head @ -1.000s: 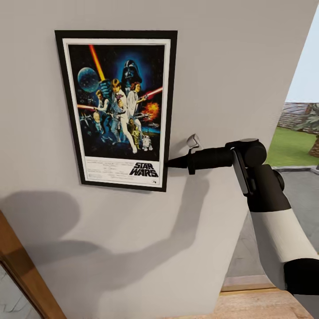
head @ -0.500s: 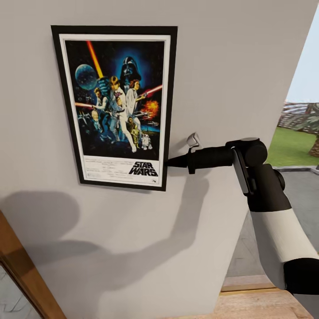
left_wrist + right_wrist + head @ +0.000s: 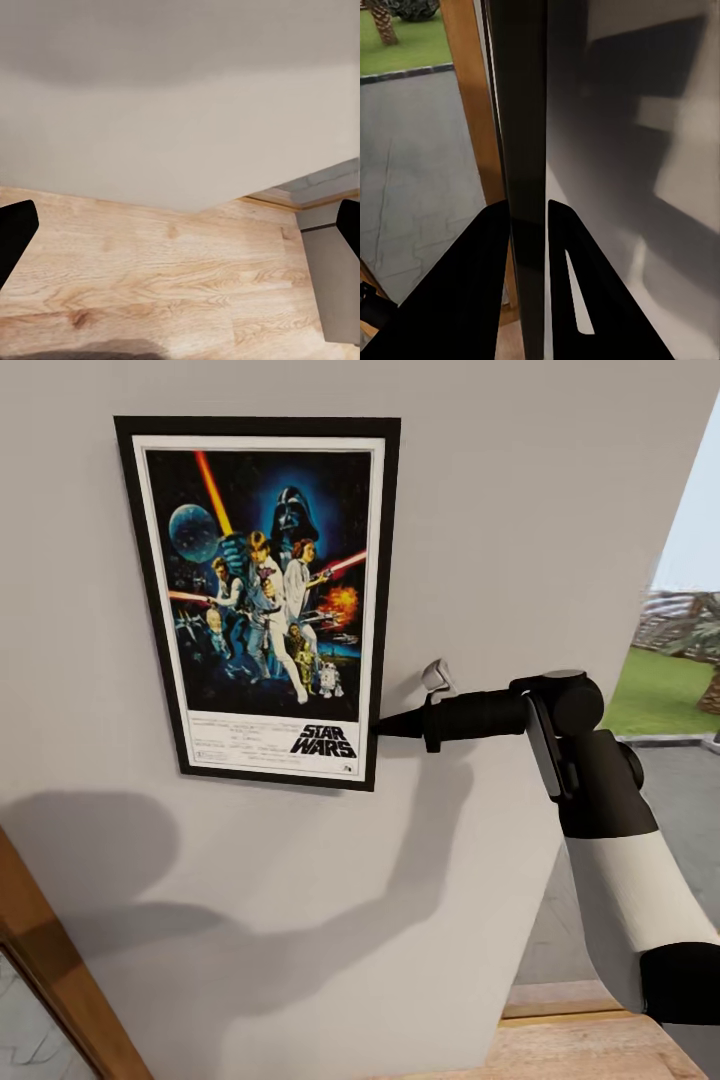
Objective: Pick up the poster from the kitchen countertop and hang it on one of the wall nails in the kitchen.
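Holding the poster (image 3: pixel 262 600) flat on the wall (image 3: pixel 520 510), right tool (image 3: pixel 384 727) pinches its 4 o'clock edge. Confirm nail catch, then open slowly. Left tool (image 3: pixel 180 232) wide.

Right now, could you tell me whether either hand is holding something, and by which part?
The right hand grips the black-framed Star Wars poster by its right edge, near the bottom corner; the left hand holds nothing.

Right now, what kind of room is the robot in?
Probably inside a house, beside a doorway to the outside. There is a plain grey wall with the poster against it, a wooden floor, and grass outdoors.
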Controlling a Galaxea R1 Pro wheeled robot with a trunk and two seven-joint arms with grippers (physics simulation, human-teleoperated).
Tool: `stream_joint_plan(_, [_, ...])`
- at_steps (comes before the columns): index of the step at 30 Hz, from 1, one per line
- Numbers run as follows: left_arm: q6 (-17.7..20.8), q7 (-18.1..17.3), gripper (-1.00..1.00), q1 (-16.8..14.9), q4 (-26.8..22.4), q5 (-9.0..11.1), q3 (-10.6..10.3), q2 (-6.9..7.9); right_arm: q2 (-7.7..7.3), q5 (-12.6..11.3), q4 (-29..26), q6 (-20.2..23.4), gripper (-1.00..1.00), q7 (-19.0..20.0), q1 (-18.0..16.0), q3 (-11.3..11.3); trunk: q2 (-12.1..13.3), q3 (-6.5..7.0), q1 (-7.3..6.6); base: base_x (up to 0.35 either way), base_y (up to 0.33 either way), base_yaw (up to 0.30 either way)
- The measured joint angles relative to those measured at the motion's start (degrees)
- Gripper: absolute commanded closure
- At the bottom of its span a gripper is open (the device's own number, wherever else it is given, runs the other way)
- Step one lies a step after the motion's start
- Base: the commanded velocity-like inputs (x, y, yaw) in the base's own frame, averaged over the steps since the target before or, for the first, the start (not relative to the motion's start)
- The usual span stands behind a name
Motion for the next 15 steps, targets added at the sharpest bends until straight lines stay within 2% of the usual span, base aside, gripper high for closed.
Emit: stream_joint_plan(15, [0.0,0.0,-1.0,0.0,0.0,0.0,0.0,0.0,-0.03,0.0,0.0,0.0,1.0,0.0,0.0,0.0,0.0,0.0,0.0,0.0,0.037,0.0])
